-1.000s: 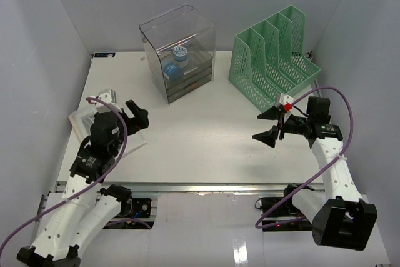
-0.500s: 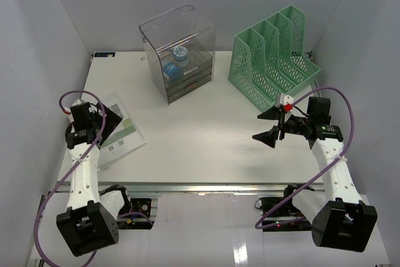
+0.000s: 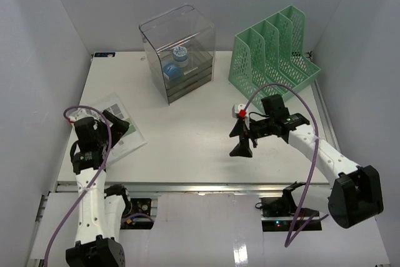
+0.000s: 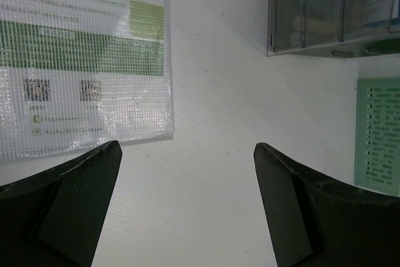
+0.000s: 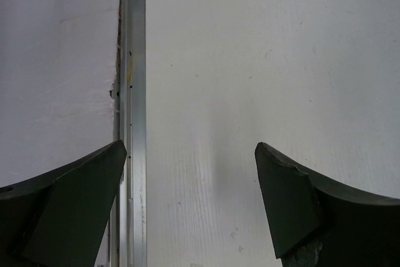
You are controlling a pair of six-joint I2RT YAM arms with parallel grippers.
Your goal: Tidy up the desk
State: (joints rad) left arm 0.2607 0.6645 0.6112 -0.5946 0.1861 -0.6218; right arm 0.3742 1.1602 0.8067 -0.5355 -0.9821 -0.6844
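Left claw [image 4: 187, 147] released | right claw [image 5: 190, 146] released | sheet [image 4: 81, 60] QR codes seen best by left wrist | tabletop [image 3: 187, 117] under both arms, long axis 9-to-3 o'clock, rail [image 3: 200, 187] at 6

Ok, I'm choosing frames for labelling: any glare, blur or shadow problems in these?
Top view: evenly lit and sharp, with reflections on the clear box. Left wrist view: sheen on the plastic-covered sheet washes out its small print; left fingers dark, featureless. Right wrist view: right fingers dark too, desk nearly textureless.
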